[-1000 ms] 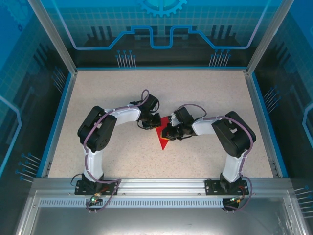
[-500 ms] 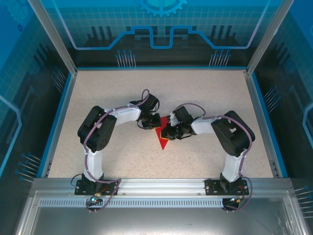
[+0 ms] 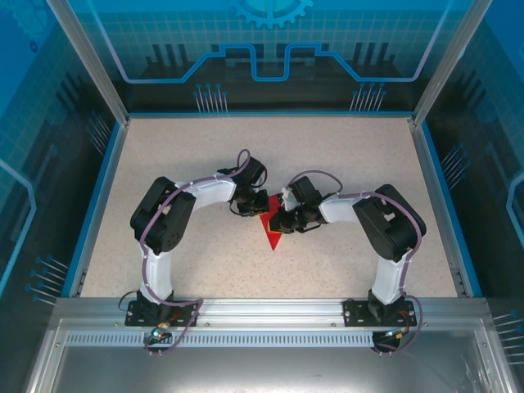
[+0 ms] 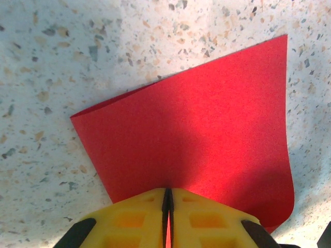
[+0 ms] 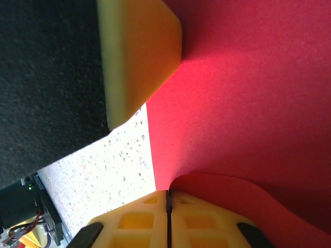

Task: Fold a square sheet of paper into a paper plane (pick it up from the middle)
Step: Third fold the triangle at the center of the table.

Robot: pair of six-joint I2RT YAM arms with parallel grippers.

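Blue translucent panels wall in a speckled pale counter (image 3: 205, 270). The left arm (image 3: 164, 221) and right arm (image 3: 385, 225) bend inward and meet near mid-counter.

Sheet of paper (image 3: 272, 236): bright red, lying at the centre between the two wrists. From the top it reads as a triangle, its point toward the arm bases.

Left wrist view: the sheet (image 4: 196, 134) lies mostly flat on the counter, its far edge lifting as a doubled layer. Left fingers (image 4: 134, 217) are closed narrow, a thin red line pinched in the seam between them.

Right wrist view: the sheet (image 5: 248, 103) is seen close, one flap curling up at the tips. Right fingers (image 5: 139, 222) are pressed together at its edge; paper inside the seam cannot be made out. A left finger pad (image 5: 139, 57) touches the sheet here.
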